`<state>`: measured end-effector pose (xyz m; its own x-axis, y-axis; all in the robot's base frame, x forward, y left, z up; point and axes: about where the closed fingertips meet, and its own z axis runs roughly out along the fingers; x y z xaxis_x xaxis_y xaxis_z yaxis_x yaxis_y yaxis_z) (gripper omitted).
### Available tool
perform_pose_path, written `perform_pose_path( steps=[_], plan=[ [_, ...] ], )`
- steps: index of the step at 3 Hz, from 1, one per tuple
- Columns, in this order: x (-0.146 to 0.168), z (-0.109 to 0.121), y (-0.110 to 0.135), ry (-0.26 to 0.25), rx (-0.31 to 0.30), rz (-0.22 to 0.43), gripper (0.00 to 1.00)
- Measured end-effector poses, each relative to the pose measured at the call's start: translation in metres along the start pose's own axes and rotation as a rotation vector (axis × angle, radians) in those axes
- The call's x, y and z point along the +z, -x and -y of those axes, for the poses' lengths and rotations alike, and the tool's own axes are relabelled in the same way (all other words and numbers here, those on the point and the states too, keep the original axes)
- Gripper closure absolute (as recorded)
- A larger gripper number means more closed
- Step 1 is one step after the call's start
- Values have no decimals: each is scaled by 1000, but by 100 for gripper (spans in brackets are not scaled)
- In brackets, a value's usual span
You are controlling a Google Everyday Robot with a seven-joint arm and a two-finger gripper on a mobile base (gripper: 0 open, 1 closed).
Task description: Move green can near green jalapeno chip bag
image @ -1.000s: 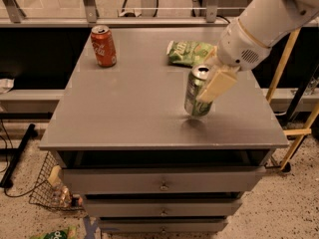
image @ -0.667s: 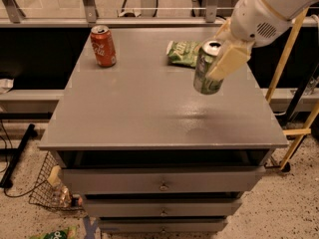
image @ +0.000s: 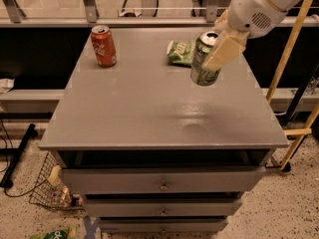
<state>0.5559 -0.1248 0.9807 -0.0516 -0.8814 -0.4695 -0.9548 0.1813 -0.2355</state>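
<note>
On the grey tabletop (image: 149,108), the red cola can (image: 103,46) stands upright near the far left corner. It has no part in this job and sits well apart from everything else, so it should not get in the way. Further right, along the far edge and right of the middle, the green jalapeno chip bag (image: 179,53) lies flat, and it marks the spot to aim for. Just right of the bag, and a little nearer the front, the green can (image: 200,66) hangs tilted, with its silver top leaning toward the far right corner. Its base appears to be clear of the surface, which suggests it is being carried rather than slid. The gripper (image: 213,59) reaches in from the right edge on the white arm (image: 264,4) and is closed around the can's side. One cream finger (image: 224,50) lies slanted across the label, while the other is hidden behind the can. The lean probably comes from the angled wrist. The can is already close beside the bag, so what seems left is to lower it upright onto bare tabletop without pressing on the bag, then let go.
</note>
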Motion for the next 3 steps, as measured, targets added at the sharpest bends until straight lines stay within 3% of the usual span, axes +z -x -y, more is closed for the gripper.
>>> perform_pose_path(
  steps=[1,2,3],
  plan=[
    [6,38,-7,-8,85,-36,100],
    [5,79,-23,-48,203,-62,100],
    [9,105,-44,-97,309,-98,100]
  ],
)
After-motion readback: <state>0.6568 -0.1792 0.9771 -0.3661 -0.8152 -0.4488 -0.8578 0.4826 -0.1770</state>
